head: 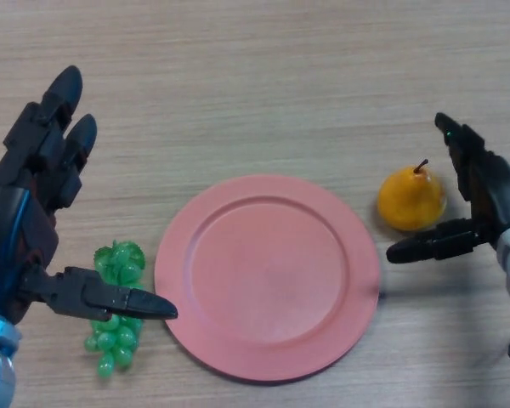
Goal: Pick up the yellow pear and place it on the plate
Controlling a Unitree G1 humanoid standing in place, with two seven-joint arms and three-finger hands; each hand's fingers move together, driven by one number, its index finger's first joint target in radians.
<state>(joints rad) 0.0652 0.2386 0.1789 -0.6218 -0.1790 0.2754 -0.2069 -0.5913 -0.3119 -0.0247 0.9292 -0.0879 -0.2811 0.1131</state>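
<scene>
Your right hand [484,204] sits at the right side of the head view, fingers spread apart and holding nothing. Its upper fingers [459,140] reach out straight above and to the right of the pear; its thumb [429,245] points left, just below the fruit. The pear sits in the open span between them, and you cannot tell from this view whether either tip touches it.

The yellow pear [411,198] stands upright on the wooden surface [255,76], short dark stem up, just left of your right palm. It is off the plate, just beside the plate's right rim.

The pink plate [268,276] lies flat between your two hands, with nothing on it.

Your left hand [34,195] shows at the left side, also open: fingers extended upward, thumb [110,297] pointing right toward the plate's left rim. It grips nothing.

A bunch of green grapes [116,319] lies under and just behind that left thumb, between your left hand and the plate, near the plate's left rim.
</scene>
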